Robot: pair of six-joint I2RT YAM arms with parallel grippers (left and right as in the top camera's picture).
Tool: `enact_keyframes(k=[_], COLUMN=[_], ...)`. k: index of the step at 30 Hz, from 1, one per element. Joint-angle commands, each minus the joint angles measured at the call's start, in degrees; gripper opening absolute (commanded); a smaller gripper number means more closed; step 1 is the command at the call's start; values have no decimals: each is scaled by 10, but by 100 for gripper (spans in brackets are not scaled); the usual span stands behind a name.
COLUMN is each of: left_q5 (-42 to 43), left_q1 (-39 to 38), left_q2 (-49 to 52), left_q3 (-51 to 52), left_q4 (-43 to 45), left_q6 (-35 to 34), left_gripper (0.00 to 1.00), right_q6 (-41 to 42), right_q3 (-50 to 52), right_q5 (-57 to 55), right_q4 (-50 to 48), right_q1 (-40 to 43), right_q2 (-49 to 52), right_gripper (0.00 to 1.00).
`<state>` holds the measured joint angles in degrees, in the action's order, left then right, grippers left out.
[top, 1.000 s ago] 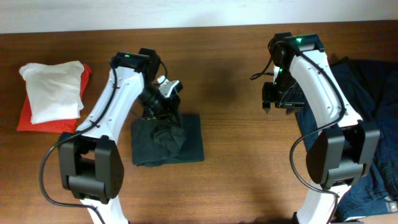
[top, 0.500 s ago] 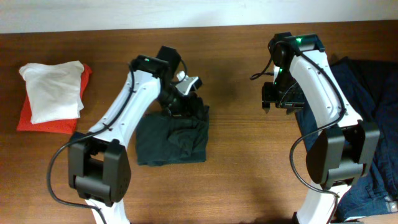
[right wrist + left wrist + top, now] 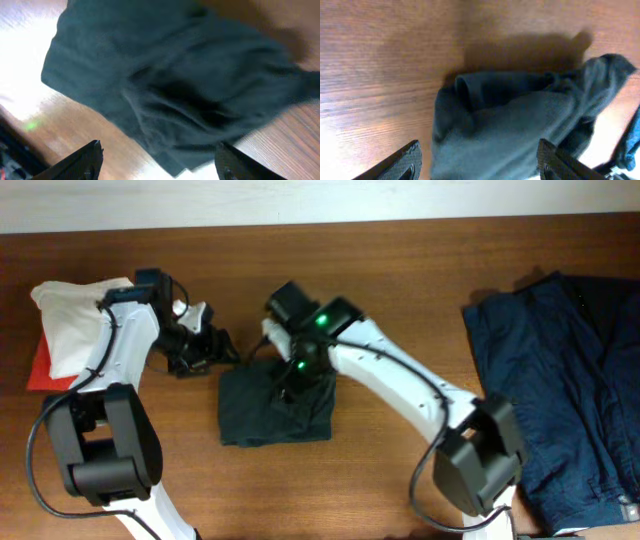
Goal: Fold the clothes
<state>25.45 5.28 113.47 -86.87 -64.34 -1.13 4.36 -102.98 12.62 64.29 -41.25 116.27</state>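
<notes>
Overhead: rumpled near-black garment (image 3: 265, 420), roughly rectangular, on wood-grain table (image 3: 400, 280)

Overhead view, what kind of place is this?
Probably a robot test bench for laundry folding rather than a home. A left arm and right arm work at a bare wooden table, with a dark garment mid-table, and white cloth and navy clothes at the sides.

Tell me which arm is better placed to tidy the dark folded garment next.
Right, probably: the right gripper hangs open directly over the near-black garment, while the left gripper, also open, sits off its upper-left corner.
</notes>
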Motion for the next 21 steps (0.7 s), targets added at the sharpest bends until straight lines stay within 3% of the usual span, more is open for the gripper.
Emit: enact_keyframes(k=[1,4,6,7,13,17,18,19,21], left_q5=[-2,-3,-3,-3,-13,-13,-13,-13,-13], left_q1=[1,0,0,0,0,0,0,0,0], left_q2=[5,5,5,6,8,8,8,8,8], left_q3=[60,92,106,112,119,119,119,119,119], left_q4=[39,74,88,91,95,94,94,94,94], left_q6=[7,7,7,7,7,7,7,7,7], left_gripper=[73,73,73,73,73,73,73,73,73], right_q6=[11,24,24,25,146,165,160,143,118], right_q3=[28,46,63,64,63,56,39,21,4], right_q5=[-31,-43,-43,-43,-113,-110,-93,-68,-47], right_q4=[-42,-82,-84,-68,106,103,103,99,56], right_q1=[-39,-50,-49,-49,-17,-14,-14,-14,-19], right_q2=[33,45,56,60,23,19,17,17,17], right_gripper=[64,43,21,4,4,4,11,36,55])
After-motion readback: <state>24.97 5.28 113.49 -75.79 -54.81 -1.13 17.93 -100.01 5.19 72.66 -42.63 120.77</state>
